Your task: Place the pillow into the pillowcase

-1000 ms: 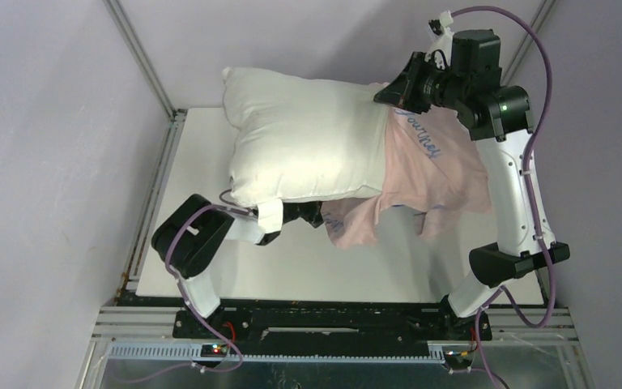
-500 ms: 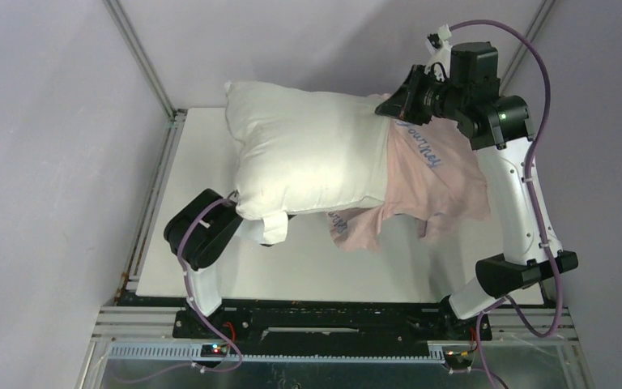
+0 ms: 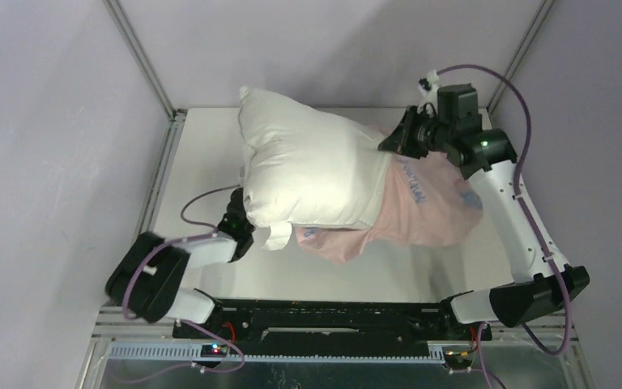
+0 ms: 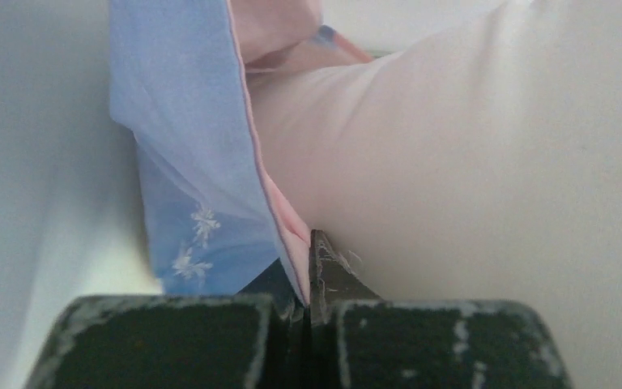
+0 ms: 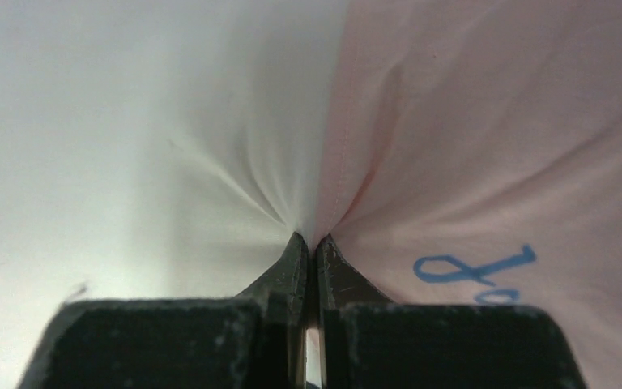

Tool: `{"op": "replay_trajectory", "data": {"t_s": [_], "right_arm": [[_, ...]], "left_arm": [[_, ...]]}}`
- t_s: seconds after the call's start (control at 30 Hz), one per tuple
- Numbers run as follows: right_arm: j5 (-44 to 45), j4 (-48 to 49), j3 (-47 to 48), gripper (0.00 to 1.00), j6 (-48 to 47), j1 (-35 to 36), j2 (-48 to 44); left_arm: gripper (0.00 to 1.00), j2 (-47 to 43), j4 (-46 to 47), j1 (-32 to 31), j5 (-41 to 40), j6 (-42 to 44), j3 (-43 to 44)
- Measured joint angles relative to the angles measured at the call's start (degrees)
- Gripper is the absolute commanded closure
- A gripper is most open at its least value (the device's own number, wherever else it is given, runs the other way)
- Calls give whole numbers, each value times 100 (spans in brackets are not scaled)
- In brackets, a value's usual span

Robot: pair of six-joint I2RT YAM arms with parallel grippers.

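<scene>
Left end effector (image 4: pixel 310 241) and right end effector (image 5: pixel 308 241) clamped on pillowcase (image 3: pixel 429 203) hem; risk of slipping free under pillow (image 3: pixel 316 162) drag.

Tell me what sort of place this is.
Probably a lab robot test cell, not a bedroom: plain walls on metal framing enclose a white table, with the left arm and right arm bolted to a black rail.

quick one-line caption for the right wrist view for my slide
Right gripper shut where the pink pillowcase meets the white pillow, fabric puckering into its tips.
</scene>
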Motion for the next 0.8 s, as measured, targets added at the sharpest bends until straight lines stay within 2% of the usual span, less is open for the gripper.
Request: {"op": "replay_trajectory", "data": {"t_s": [0.03,0.07,0.23,0.33,0.4,0.63,0.8], "right_arm": [[114,28,-199,100,-31,63,-55],[282,26,-374,95,-105,175,-90],[1185,44,-643,53,-337,1025,-92],[2146,61,-638,40,-525,1676,-105],[2667,31,-627,37,-603,1912,-105],[4100,-245,-485,38,-752,2356,-225],[4634,-348,-328,41,-857,2524,-203]], "left_arm": [[100,-289,-262,59,-68,146,-48],[100,-522,-527,103,-118,278,-52],[100,-1346,-1762,249,-398,925,-52],[100,-1443,-2258,299,-474,1145,-52],[100,-1440,-2476,345,-487,1226,-52],[100,-1469,-2833,400,-518,1425,-52],[100,-1482,-2946,420,-516,1508,-52]]}}
